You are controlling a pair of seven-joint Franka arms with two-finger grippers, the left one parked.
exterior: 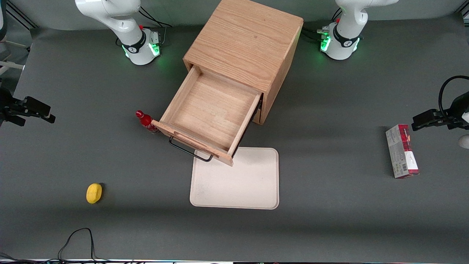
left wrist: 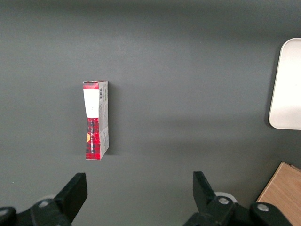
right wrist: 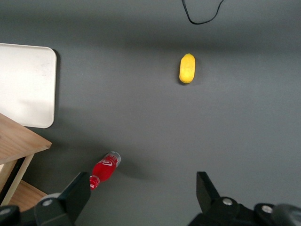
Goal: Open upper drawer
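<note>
Gripper (right wrist: pixel 141 197) hangs spread wide, holding nothing, well apart from the upper drawer (exterior: pixel 209 113), already pulled out; next looks like parking clear.

Even, soft light from above falls on the matte grey worktop (exterior: pixel 329 220), which shows faint broad bands of lighter and darker grey and no glare. The cabinet (exterior: pixel 245 44) and its pulled-out drawer (exterior: pixel 209 113) cast a soft shadow on the tray (exterior: pixel 238 183) and the worktop beside them, and the lemon (exterior: pixel 94 193) and bottle (exterior: pixel 146 122) throw small diffuse shadows. All views are sharp; the open tool (right wrist: pixel 141 195) stands dark at the wrist view's edge, over the worktop near the bottle.
</note>
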